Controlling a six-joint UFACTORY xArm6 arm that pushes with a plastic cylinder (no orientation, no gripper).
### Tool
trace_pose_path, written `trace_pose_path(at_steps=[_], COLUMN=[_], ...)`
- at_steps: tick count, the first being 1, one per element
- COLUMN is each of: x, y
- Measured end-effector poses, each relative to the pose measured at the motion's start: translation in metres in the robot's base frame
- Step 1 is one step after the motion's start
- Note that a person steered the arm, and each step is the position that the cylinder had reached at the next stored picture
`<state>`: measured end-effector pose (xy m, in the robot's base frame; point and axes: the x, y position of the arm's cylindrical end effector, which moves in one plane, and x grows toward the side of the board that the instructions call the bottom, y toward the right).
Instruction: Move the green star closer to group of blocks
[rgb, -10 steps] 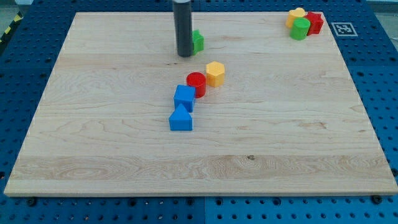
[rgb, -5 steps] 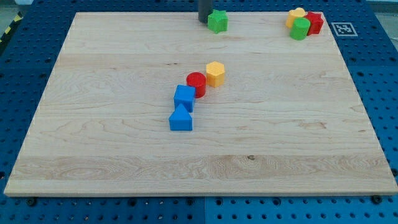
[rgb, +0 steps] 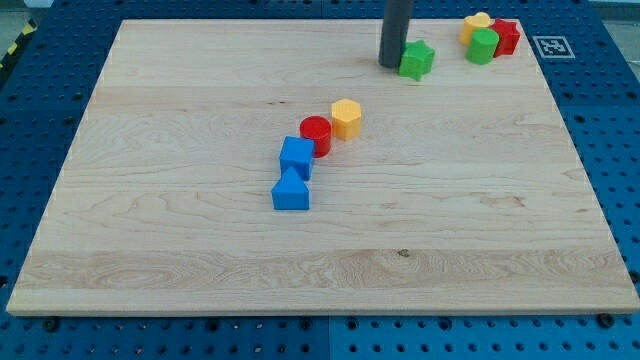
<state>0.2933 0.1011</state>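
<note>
Wooden board (rgb: 200, 260) is lying flat, my tip (rgb: 391, 65) sitting against the green star (rgb: 416, 60) at its nine o'clock, gripping nothing, the corner group (rgb: 490, 37) waiting at two o'clock.

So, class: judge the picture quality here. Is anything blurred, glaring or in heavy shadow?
Camera view: lighting is even and the wooden board shows no glare; the green star and my tip look sharp; the blue cube casts only a faint, soft shadow.
</note>
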Motion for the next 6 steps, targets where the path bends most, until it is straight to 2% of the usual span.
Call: trace_pose_path(at_steps=[2,5,6], x=[0.043,-0.001,-0.002], y=[0.04,0.057,0.069])
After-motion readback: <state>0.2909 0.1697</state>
